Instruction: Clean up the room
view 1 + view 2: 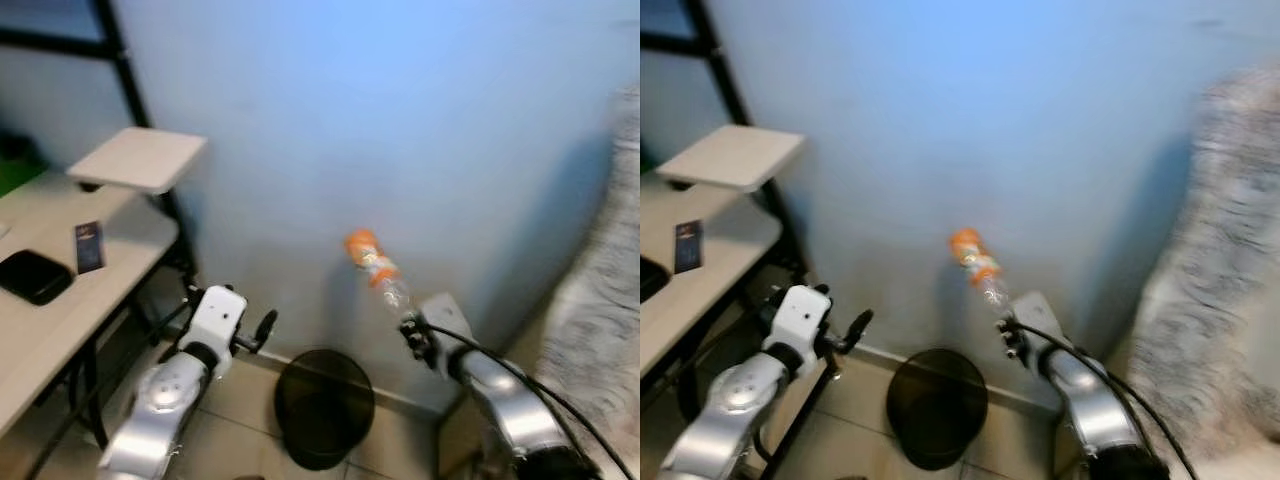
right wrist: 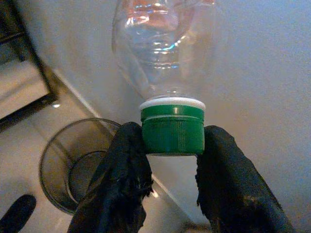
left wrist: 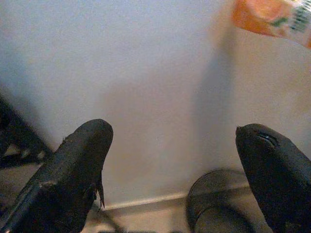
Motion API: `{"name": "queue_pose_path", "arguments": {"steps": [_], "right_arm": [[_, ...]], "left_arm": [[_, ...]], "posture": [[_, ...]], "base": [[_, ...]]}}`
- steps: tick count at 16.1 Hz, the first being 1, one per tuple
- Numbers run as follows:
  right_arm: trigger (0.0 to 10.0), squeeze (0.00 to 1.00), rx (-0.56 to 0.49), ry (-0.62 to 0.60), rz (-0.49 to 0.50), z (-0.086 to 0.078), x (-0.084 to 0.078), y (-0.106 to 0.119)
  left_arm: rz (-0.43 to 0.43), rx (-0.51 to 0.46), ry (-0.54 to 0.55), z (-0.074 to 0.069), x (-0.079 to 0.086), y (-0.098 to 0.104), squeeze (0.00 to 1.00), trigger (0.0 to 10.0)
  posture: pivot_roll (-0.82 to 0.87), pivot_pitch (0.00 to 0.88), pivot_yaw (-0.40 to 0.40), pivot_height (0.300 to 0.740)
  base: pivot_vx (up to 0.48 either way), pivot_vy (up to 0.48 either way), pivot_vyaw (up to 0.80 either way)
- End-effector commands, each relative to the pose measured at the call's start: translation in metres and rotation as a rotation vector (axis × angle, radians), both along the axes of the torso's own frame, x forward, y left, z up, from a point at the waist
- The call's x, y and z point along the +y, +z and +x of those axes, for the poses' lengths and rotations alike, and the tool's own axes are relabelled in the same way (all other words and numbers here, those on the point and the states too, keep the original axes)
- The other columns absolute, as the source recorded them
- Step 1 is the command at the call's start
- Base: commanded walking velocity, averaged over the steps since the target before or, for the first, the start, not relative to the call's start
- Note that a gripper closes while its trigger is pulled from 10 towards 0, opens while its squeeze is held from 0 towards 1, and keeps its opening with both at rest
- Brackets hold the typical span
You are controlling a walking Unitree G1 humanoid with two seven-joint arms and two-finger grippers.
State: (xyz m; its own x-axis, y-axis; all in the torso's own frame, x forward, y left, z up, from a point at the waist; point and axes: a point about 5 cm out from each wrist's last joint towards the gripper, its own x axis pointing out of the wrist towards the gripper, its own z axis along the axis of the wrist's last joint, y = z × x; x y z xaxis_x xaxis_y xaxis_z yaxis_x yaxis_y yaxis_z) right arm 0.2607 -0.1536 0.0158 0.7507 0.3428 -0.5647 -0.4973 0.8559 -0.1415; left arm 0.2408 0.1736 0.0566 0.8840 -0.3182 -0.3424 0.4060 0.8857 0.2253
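Observation:
My right gripper is shut on the green cap of a clear plastic bottle with an orange label, holding it up in the air, tilted, in front of the blue wall. A black mesh waste bin stands on the tiled floor against the wall, below and to the left of the bottle; it is also in the right wrist view as the bin. My left gripper is open and empty, raised to the left of the bin, facing the wall.
A light wooden desk with a black frame stands on the left, carrying a black flat object and a small dark card. A raised shelf sits above it. A grey speckled fabric hangs on the right.

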Motion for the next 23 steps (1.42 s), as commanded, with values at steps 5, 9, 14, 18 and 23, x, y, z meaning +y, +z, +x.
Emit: {"name": "queue_pose_path", "arguments": {"steps": [5,9,14,18,23], "right_arm": [[10.0,0.00,0.099,0.229,-0.193,0.008,0.009,-0.019],[10.0,0.00,0.213,0.217,-0.321,0.012,0.017,-0.037],[10.0,0.00,0.328,0.289,-0.469,0.001,0.016,-0.052],[10.0,0.00,0.319,0.280,-0.445,0.004,0.020,-0.051],[10.0,0.00,0.334,0.285,-0.435,0.001,0.021,-0.054]], "left_arm": [[0.149,0.126,-0.331,-0.011,-0.004,-0.006,0.00,10.0],[0.246,0.185,-0.478,-0.011,-0.001,-0.006,0.00,10.0],[0.293,0.220,-0.581,-0.014,-0.002,0.005,0.00,10.0],[0.283,0.244,-0.606,-0.017,-0.005,0.004,0.00,10.0],[0.293,0.261,-0.615,-0.023,-0.002,-0.005,0.00,10.0]], "posture": [[0.07,0.000,-0.032,0.740],[0.08,0.000,-0.034,0.740],[0.09,0.000,-0.037,0.740],[0.08,0.000,-0.045,0.740],[0.09,0.000,-0.043,0.740]], "base": [[0.000,0.000,0.00],[0.000,0.000,0.00],[0.000,0.000,0.00],[0.000,0.000,0.00],[0.000,0.000,0.00]]}}
